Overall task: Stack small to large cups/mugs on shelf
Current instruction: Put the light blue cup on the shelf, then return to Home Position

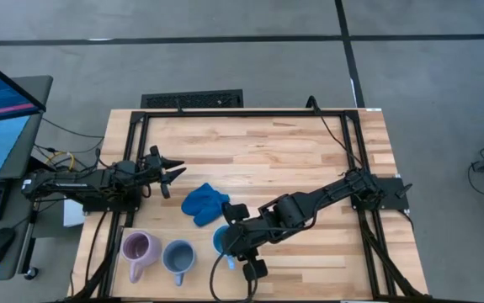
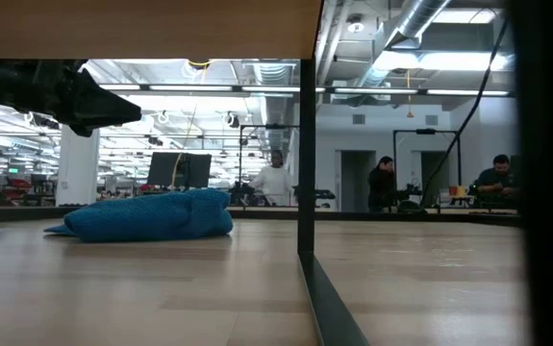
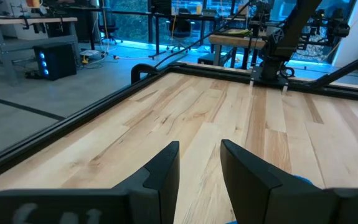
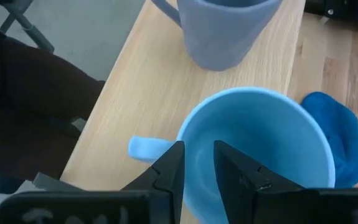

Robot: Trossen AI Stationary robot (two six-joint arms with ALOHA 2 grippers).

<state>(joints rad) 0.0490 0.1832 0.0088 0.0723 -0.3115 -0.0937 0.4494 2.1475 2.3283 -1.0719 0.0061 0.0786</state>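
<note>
Three mugs stand in a row on the pale shelf (image 4: 144,81) along the table's near edge: lilac (image 1: 138,248), grey-blue (image 1: 178,255) and light blue (image 1: 220,240). My right gripper (image 4: 198,149) reaches down at a slant over the light blue mug (image 4: 266,137). It is open, with one finger outside the rim and one inside, next to the handle (image 4: 144,149). The grey-blue mug (image 4: 222,31) stands just beyond. My left gripper (image 1: 172,177) waits open at the table's left, level above the planks, with nothing between its fingers (image 3: 166,168). My right gripper straddles the light blue mug's rim (image 4: 188,134) beside the handle, coming from above at a slant from the table's right. A gap shows between its fingers. Whether either finger touches the wall, I cannot tell. The mug stands upright.
A royal-blue cloth lump (image 1: 204,204) lies on the striped planks just behind the mugs, between the two grippers. A black frame (image 1: 242,112) runs along the table's far and side edges. In the low view a dark post (image 2: 307,144) stands under the shelf.
</note>
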